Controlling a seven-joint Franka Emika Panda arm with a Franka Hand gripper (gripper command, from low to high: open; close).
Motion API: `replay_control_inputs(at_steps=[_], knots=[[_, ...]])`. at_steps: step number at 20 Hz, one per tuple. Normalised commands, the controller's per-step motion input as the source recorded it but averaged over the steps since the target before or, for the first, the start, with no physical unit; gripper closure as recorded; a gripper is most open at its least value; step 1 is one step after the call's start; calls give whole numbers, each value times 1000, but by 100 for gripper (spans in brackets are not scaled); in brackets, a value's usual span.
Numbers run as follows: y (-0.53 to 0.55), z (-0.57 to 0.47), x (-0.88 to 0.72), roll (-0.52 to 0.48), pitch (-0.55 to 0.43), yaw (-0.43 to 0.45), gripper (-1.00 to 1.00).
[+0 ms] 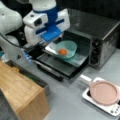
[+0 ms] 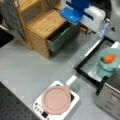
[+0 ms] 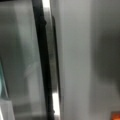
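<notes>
A teal bowl (image 1: pixel 67 48) holding a small orange item (image 1: pixel 62 51) sits on the tray pulled out of a toaster oven (image 1: pixel 100 37), above the lowered oven door (image 1: pixel 57 66). The bowl (image 2: pixel 108 60) and orange item (image 2: pixel 109 58) show in both front views. My white and blue gripper (image 1: pixel 49 45) hangs just to the left of the bowl, high above the lowered oven door's outer edge. Its fingertips are hidden under the hand. The wrist view shows mostly the door's glass and dark frame edge (image 3: pixel 46 62) beside the grey table (image 3: pixel 82 60), with no fingers in sight.
A pink pan (image 1: pixel 103 92) with a white handle rests on a white hotplate (image 1: pixel 113 108) at the lower right. A wooden cabinet (image 1: pixel 22 92) with an open drawer (image 2: pixel 60 37) stands left of the oven. Grey tabletop (image 2: pixel 27 67) lies between them.
</notes>
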Motion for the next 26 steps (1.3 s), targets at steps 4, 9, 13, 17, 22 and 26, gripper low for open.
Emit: replay_control_inputs(at_steps=[4,9,13,17,22,26], knots=[[-90,174,351,83,248,776,-100],[252,16,114,245,115,-182,-100],[364,-37,66,95,65,-490,-100],[189,-9,58,14,29,-330,-100],[49,-1,63,-24,5,-60,-100],[7,53,58,-68,14,28,-100]])
